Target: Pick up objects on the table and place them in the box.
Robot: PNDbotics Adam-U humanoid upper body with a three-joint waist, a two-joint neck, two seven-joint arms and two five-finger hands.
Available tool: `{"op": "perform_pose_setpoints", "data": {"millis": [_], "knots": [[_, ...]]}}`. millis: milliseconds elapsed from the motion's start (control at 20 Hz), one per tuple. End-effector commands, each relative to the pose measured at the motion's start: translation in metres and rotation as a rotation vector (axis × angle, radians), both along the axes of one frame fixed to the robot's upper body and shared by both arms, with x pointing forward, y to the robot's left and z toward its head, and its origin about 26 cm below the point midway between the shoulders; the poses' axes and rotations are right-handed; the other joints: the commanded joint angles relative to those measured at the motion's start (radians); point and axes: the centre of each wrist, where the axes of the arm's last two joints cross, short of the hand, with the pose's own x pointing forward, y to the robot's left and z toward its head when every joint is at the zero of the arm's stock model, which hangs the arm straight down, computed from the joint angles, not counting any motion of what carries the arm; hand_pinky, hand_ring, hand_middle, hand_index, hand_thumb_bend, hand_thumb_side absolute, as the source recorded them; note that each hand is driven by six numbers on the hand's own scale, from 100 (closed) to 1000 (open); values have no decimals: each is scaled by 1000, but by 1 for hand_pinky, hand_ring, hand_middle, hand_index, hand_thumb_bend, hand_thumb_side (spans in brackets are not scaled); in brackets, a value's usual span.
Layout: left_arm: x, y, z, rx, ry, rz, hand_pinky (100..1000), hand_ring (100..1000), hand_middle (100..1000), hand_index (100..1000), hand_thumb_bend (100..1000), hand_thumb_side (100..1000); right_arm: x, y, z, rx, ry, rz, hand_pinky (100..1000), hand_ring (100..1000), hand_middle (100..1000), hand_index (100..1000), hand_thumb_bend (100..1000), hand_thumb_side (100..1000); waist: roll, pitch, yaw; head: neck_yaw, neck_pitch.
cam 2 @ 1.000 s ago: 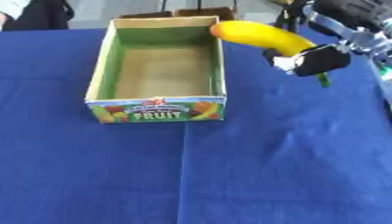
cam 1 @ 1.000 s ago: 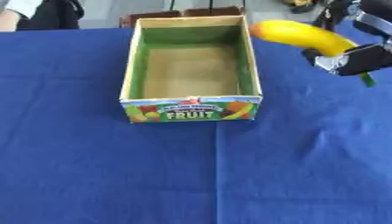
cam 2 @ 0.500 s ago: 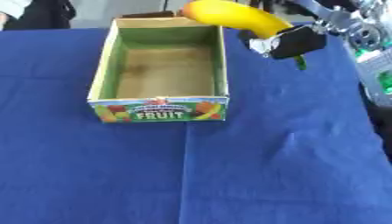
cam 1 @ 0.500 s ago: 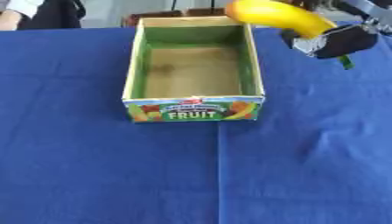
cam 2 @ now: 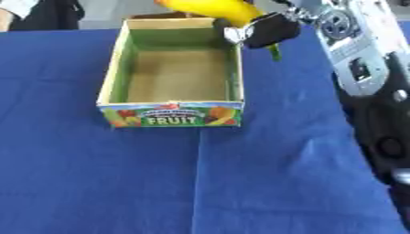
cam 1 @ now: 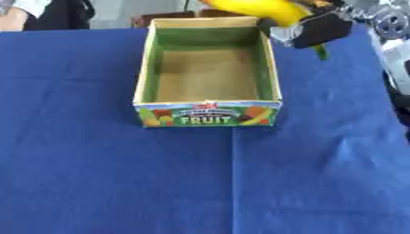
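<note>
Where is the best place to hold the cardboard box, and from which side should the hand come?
Probably the box's long right wall, pinched over its thin top rim from above. The box is open and empty, so fingers can fit inside. The right hand holds a banana there now.

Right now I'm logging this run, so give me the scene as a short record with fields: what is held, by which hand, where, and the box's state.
held item: yellow banana
holding hand: right hand, fingers curled round the banana
banana position: in the air over the box's far right corner
box: open cardboard fruit box, nothing visible inside
surface: blue tablecloth
left hand: not in view
</note>
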Motion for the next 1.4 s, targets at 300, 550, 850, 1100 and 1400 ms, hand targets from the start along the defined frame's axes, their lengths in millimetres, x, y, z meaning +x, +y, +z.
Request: {"op": "perform_pose_setpoints", "data": {"millis": [300, 550, 850, 1100, 1400], "knots": [[-2, -4, 7, 4, -24, -27, 709, 744, 788, 919, 100, 927, 15, 38, 3, 24, -3, -31, 640, 760, 389, 533, 240, 515, -16, -223, 26, -22, -26], [-2, -6, 7, 0, -22, -36, 709, 743, 788, 918, 100, 928, 25, 59, -7, 37, 20, -48, 645, 766, 379, 527, 255, 501, -16, -217, 40, -31, -31], [-2, -7, 7, -3, -20, -42, 709, 743, 787, 918, 100, 929, 36, 69, -23, 40, 45, -89, 645, 768, 372, 521, 267, 492, -15, -211, 48, -37, -37], [-2, -8, 7, -6, -17, -45, 709, 742, 788, 918, 100, 929, 45, 69, -36, 67, 53, -143, 647, 772, 366, 517, 285, 483, -13, -209, 54, -41, -42], [-2, -8, 6, -7, -16, -46, 709, 742, 787, 918, 100, 930, 51, 70, -47, 72, 53, -184, 646, 773, 368, 518, 283, 485, -11, -204, 55, -44, -42]]}}
